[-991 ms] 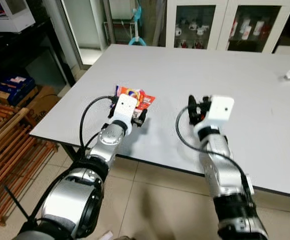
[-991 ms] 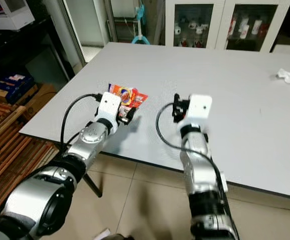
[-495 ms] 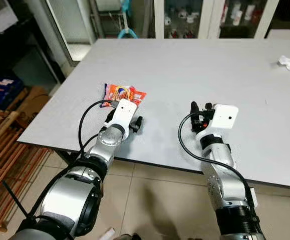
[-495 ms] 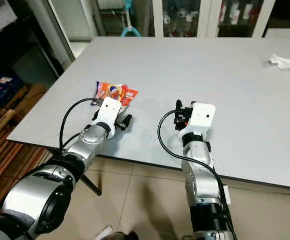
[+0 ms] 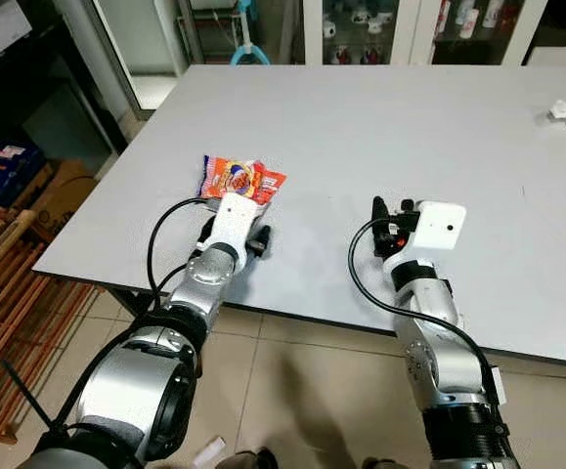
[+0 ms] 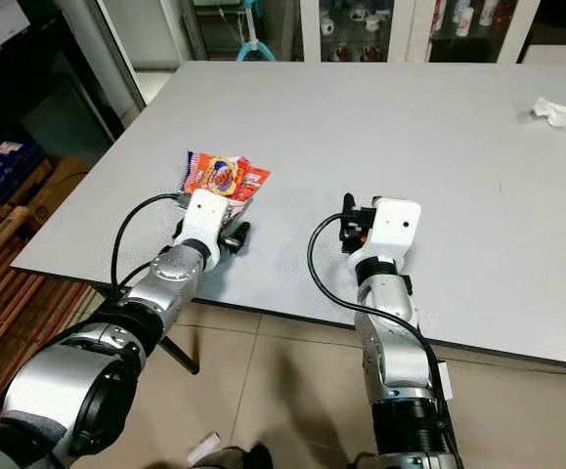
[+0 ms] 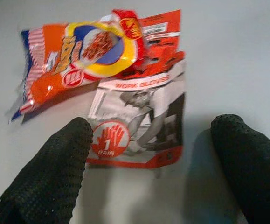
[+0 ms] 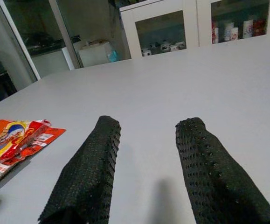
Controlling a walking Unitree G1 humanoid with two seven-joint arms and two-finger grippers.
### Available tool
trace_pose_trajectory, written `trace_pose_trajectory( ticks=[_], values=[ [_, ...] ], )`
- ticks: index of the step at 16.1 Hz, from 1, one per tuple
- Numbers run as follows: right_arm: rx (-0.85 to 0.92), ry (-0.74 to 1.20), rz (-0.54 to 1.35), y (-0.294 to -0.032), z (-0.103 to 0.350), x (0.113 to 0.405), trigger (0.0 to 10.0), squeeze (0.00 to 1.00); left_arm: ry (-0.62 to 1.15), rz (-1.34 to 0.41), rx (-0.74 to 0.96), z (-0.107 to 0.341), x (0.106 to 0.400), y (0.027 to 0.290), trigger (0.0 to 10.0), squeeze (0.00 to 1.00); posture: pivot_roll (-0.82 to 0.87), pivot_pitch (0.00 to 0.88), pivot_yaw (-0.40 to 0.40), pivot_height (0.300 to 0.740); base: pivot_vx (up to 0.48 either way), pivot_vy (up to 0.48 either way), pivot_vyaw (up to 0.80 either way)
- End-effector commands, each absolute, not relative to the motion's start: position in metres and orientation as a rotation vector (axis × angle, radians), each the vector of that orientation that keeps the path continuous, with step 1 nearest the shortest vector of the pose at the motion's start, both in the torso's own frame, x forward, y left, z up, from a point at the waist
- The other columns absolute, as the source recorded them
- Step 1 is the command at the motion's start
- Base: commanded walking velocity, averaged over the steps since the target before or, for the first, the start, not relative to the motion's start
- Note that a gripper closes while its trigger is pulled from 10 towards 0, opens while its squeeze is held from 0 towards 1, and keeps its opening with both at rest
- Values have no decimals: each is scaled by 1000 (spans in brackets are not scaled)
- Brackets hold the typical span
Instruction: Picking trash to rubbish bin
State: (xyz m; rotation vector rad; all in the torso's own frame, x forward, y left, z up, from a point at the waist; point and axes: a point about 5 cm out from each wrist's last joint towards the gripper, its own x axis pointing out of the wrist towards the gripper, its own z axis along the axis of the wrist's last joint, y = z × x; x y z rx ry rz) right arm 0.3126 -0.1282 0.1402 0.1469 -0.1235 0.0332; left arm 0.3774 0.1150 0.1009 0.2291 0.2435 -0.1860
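Nothing binned yet — the wrappers (image 5: 241, 180) lie on the table (image 5: 400, 117); left gripper (image 7: 153, 154) spread just short of them, right gripper (image 8: 146, 154) spread nearby.

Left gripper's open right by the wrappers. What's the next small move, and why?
Probably ease the left gripper forward and down, then close. Its jaws are open and stand just short of the wrappers, which lie flat on the table, the near edge between the fingers. The right gripper is open over bare table.
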Motion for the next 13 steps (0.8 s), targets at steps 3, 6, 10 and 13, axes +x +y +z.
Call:
trace_pose_trajectory(
  ticks=[3,6,10,13],
  values=[
    [153,-112,31,-128,139,309,10000,0,297,-145,163,90,373,123,10000,0,-104,145,139,740,0,0,0],
    [151,-104,32,-127,138,306,10000,0,293,-150,77,91,373,121,10000,0,-115,154,137,740,0,0,0],
    [148,-93,27,-129,135,302,10000,0,261,-208,60,97,375,111,10000,0,-115,162,134,740,0,0,0],
    [149,-83,29,-127,133,301,10000,0,245,-255,41,102,377,105,10000,0,-114,164,135,740,0,0,0]
  ],
)
